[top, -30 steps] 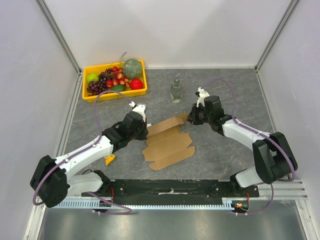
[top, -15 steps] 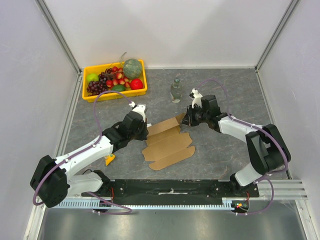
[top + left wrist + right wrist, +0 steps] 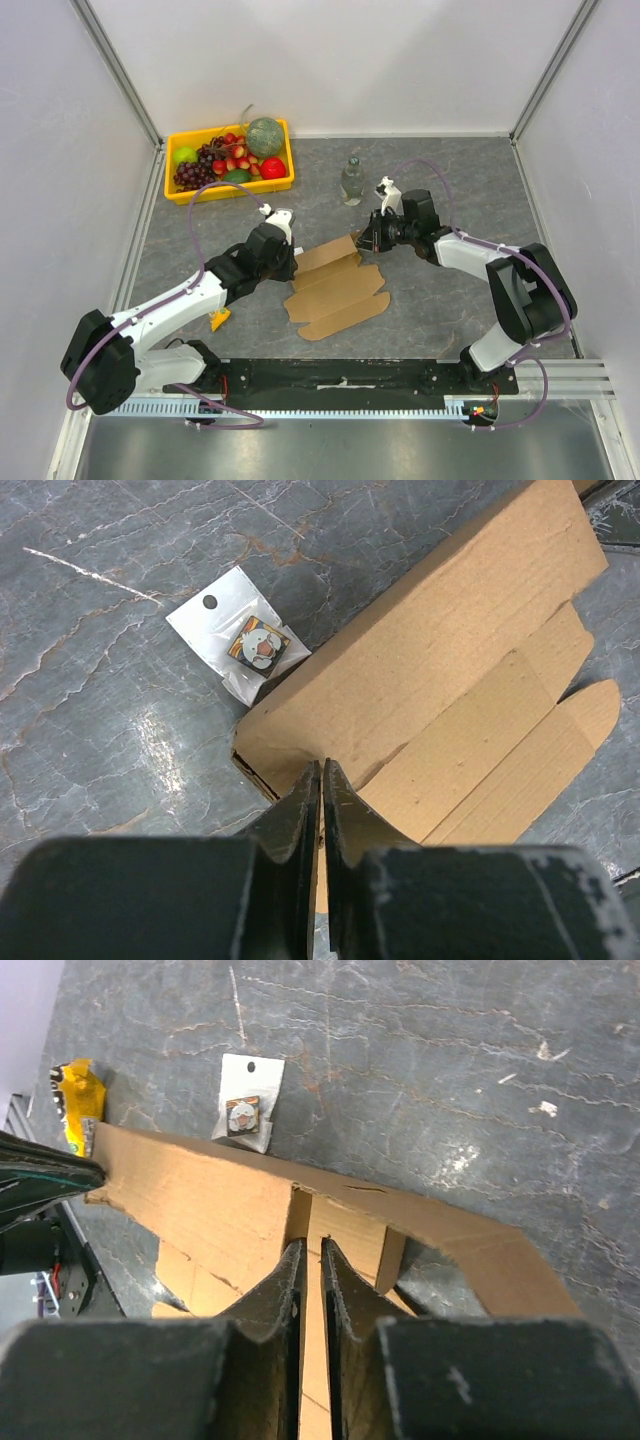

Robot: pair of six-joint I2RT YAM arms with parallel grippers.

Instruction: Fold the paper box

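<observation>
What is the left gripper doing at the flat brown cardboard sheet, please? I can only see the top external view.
Observer: The left gripper is shut on an edge of the flat brown cardboard paper box.
Operator: Is anything hidden by that arm?
Observer: Yes, a small clear plastic packet holding a cartoon badge lies on the grey table beside that edge.
Operator: And the right gripper?
Observer: The right gripper is shut and empty, pushing against a raised flap.

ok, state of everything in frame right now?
paper box: half folded, far panel raised, rest lying flat.
left gripper: shut on the box's left end.
right gripper: shut and empty, pushing the flap at the box's right end.
bottle: upright, apart from the box.
fruit tray: full.
plastic packet: lying flat beside the box.
</observation>
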